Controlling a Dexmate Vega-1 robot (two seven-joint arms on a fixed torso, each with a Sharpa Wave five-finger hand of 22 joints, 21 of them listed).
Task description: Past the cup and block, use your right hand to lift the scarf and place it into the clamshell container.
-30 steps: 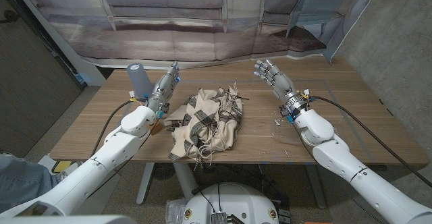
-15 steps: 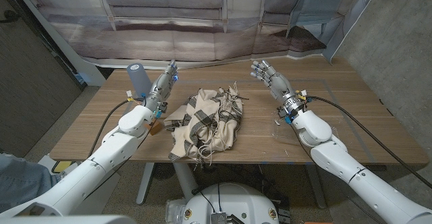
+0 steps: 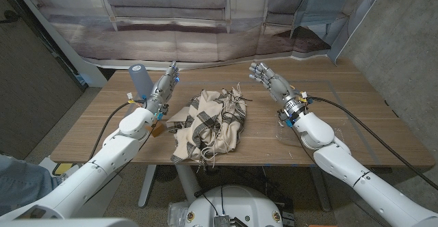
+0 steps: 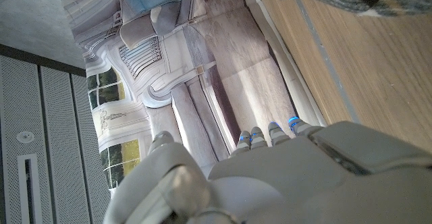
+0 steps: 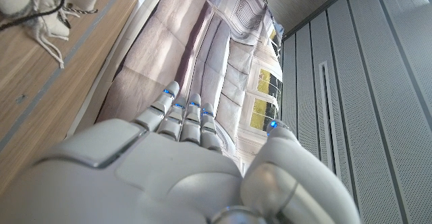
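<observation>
Plaid scarf [image 3: 209,123] is just lying crumpled mid-table, with the right hand [image 3: 268,79] up past its far right corner, fingers spread and gripping nothing. Left hand [image 3: 164,88] is also loose and empty, sitting beside the blue-grey cup [image 3: 140,80].

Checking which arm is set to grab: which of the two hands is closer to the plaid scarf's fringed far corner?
The right hand, open beside the scarf and near its fringe. The left hand stands by the grey cup, farther from that corner.
</observation>
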